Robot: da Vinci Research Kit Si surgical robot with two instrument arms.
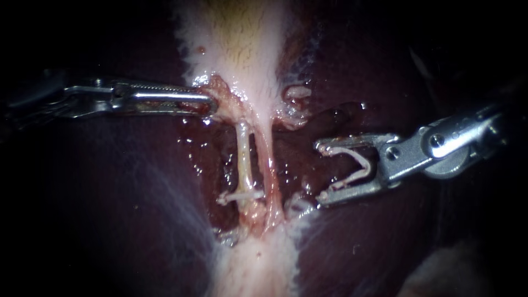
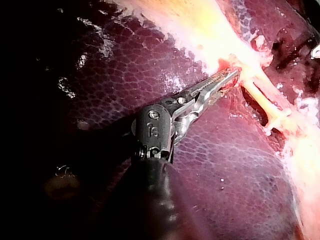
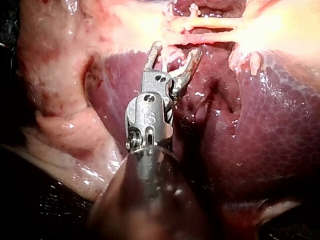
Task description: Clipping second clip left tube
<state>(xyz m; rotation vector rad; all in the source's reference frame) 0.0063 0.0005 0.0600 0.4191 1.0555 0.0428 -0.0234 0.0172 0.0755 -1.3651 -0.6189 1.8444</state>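
The pale left tube [image 1: 243,157] runs down from the gallbladder [image 1: 242,44], with a white clip [image 1: 242,195] across its lower end. A pinker right tube [image 1: 268,165] lies just beside it. My left instrument [image 1: 209,103] has its jaws shut on the tissue at the gallbladder's lower edge, above the left tube. My right instrument [image 1: 320,171] stands to the right of both tubes, apart from them. Its jaws are spread wide and hold an open white clip [image 1: 360,165] between them. In the right wrist view the loaded jaws [image 3: 176,48] point at the tubes [image 3: 215,22].
Dark red liver [image 1: 110,192] surrounds the dissected bed on both sides. Pale fatty tissue [image 1: 258,264] continues below the tubes. In the left wrist view the left instrument [image 2: 232,75] lies over the liver surface [image 2: 225,165].
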